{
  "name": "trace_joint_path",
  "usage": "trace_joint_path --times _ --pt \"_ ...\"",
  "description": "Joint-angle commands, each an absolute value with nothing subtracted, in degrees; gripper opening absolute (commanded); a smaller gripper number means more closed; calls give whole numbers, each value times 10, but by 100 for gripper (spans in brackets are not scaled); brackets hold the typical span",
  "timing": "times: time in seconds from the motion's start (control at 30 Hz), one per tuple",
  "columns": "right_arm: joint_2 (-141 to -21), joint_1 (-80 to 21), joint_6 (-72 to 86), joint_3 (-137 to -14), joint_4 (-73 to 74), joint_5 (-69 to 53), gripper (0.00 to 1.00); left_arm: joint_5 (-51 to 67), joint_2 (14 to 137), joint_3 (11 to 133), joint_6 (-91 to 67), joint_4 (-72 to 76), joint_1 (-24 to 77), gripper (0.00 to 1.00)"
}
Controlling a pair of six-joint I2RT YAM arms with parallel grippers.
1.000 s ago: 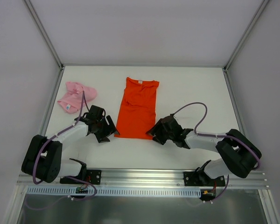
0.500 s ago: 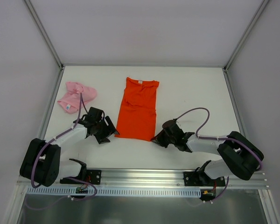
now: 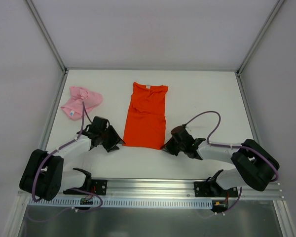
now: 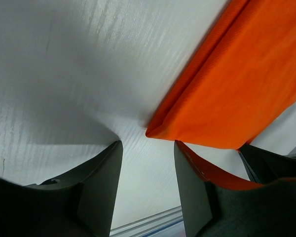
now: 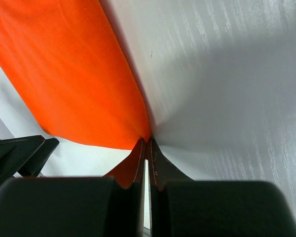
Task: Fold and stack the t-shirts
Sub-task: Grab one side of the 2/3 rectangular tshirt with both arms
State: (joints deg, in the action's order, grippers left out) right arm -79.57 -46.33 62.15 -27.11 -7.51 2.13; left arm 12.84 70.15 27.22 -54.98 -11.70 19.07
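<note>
The pink t-shirt [image 3: 81,102] lay crumpled at the counter's [image 3: 207,98] far left, beyond the left tool [image 4: 148,145]. That tool's fingers stood spread just short of the orange t-shirt's [image 3: 147,116] near left corner. The orange shirt lay flat, folded narrow. The right tool [image 5: 147,140] was pressed together at its near right corner.

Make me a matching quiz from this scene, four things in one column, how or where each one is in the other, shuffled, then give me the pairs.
Things:
1. orange shirt
2. pink shirt
3. left hand
4. right hand

States:
A. shut at the orange shirt's near right corner
B. bunched up, far left of the table
C. open at the orange shirt's near left corner
D. lying flat, mid-table

Pairs: 1-D, 2-B, 3-C, 4-A
</note>
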Motion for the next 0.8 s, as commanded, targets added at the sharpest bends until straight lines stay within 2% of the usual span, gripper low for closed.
trace_joint_path --times 0.0,0.33,0.4,0.47,0.5,0.63,0.77 --pt "-802 -460 601 -285 -42 42 1 112 729 270 -551 -109 191 47" --pt "-799 -460 594 -291 -35 42 1 108 793 288 -556 -78 203 47" --pt "-797 -460 592 -294 -30 45 1 107 803 290 -555 -76 207 37" --pt "-796 -460 589 -296 -24 46 1 105 810 290 -557 -75 208 22" --pt "-795 -460 586 -298 -22 47 1 102 813 290 -559 -76 208 2" --pt "-789 -460 554 -312 -3 50 1 111 807 288 -545 -76 210 0" --pt "-769 -461 479 -357 120 61 1 99 738 289 -513 -139 218 0"
